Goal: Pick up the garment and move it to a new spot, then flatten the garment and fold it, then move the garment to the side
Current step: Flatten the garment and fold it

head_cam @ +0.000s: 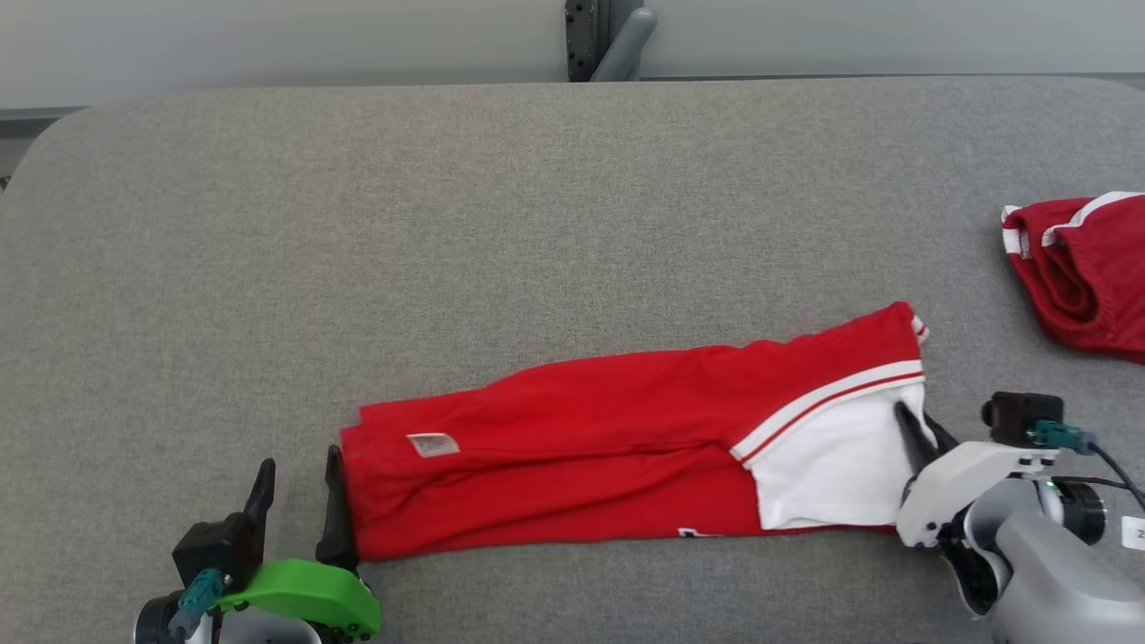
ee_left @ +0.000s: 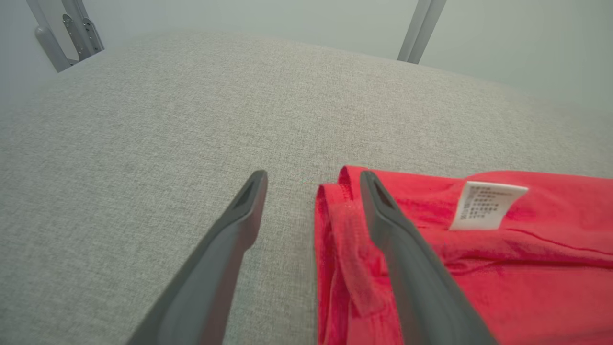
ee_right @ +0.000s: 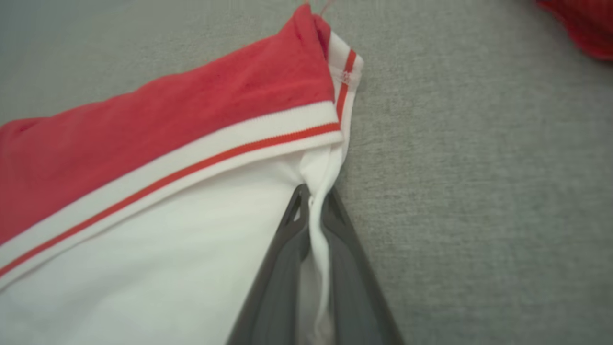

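A red garment point(head_cam: 608, 447) with a white panel and a white-and-red stripe lies folded into a long band across the grey padded table point(head_cam: 537, 224). At its right end my right gripper point(head_cam: 914, 429) is shut on the garment's white edge point(ee_right: 318, 225), which is pinched into a ridge between the two dark fingers. My left gripper point(head_cam: 300, 483) stands open at the band's left end. One of its fingers point(ee_left: 383, 215) rests over the red hem point(ee_left: 335, 230); the other finger point(ee_left: 239, 215) is on bare table. A white care label point(ee_left: 486, 205) lies on the red cloth close by.
A second red garment with white trim point(head_cam: 1087, 268) lies bunched at the table's right edge, a red corner point(ee_right: 584, 24) of it in the right wrist view. A grey metal post point(head_cam: 608, 40) stands behind the far edge. The table's rounded left corner point(head_cam: 45, 152) is at the far side.
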